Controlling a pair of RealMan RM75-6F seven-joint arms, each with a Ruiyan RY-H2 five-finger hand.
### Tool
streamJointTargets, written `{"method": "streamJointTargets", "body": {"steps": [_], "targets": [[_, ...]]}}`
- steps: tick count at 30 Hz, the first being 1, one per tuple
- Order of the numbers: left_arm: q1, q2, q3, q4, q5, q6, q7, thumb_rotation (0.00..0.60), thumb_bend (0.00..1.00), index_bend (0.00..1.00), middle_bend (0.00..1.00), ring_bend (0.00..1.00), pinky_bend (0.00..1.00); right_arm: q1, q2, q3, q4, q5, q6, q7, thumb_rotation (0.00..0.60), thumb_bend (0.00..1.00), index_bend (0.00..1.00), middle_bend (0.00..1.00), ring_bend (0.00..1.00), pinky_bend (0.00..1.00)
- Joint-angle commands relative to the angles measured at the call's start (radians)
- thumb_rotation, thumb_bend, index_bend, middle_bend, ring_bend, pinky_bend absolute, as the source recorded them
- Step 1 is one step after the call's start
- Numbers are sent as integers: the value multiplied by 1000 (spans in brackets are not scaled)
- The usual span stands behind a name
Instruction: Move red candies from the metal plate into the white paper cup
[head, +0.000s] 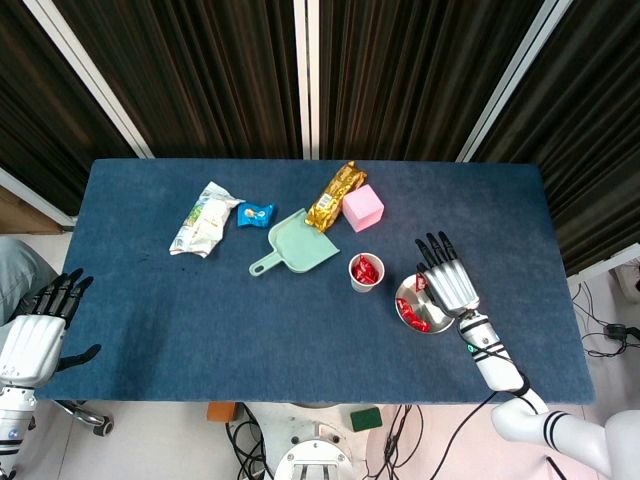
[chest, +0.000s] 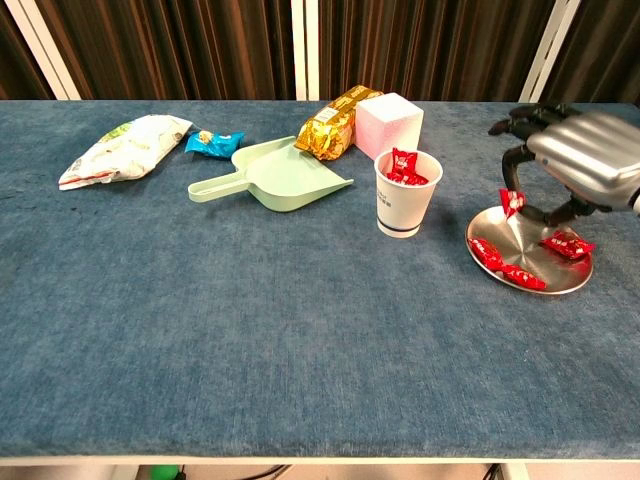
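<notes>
The metal plate lies on the blue table at the right, with three red candies on it. My right hand hovers above the plate and pinches one red candy clear of the plate. Left of the plate stands the white paper cup, upright, with red candies inside. From the head view the right hand covers the plate's right side, beside the cup. My left hand hangs open off the table's left edge, holding nothing.
A green dustpan lies left of the cup. Behind the cup sit a gold snack packet and a pink foam cube. A blue wrapped candy and a pale snack bag lie at the far left.
</notes>
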Motion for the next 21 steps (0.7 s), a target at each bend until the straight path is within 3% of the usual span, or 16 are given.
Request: {"method": "streamJointTargets", "body": {"steps": [1,9,21], "targets": [[-1,0,1,-1,1,-1,2,600,96,72,31,1,146,19,39,38,-73,-20,34,-4,600,408,653,89,0,0],[-2,-1,0,-1,-3,-4,4,600,95,72,31,1,146,91,53,107,-199,-4,3,-106,600,408,658,89,0,0],[1,3,-2,5,-4,2,-13,600,94,72,31,1,146,149,-16,114,-179,60,-74,-218,600,408,657,87,0,0]]}}
